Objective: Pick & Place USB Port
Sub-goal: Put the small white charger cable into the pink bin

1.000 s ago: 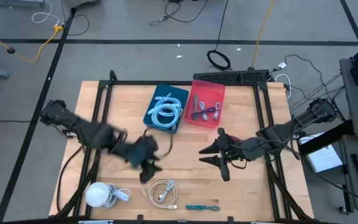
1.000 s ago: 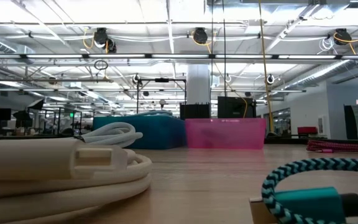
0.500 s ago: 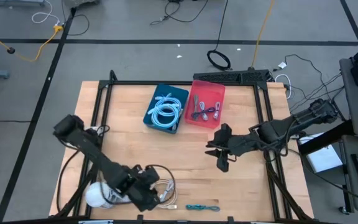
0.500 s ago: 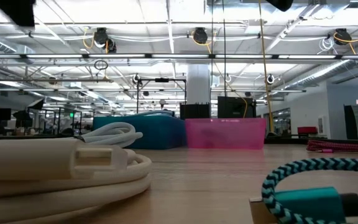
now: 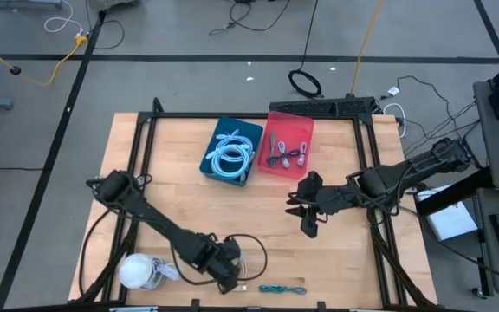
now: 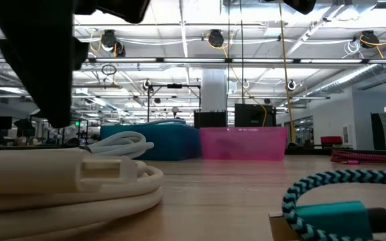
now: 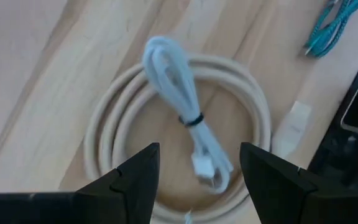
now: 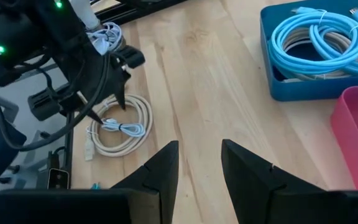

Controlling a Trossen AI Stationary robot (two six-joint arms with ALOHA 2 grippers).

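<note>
Since a second ago, the left pincer (image 5: 230, 276) — fingers apart — moved over the cream cable coil (image 7: 179, 130).

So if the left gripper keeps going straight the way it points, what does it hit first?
Most likely the thin white bundled cable lying across the coiled cream cable; the open left gripper points down at it.

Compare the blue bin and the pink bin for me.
The blue bin holds thick light-blue cable coils; the pink bin holds thinner, darker cables. The blue bin sits slightly nearer the table's middle; the pink bin sits nearer its far edge. Both are open rectangular bins, side by side.
</note>
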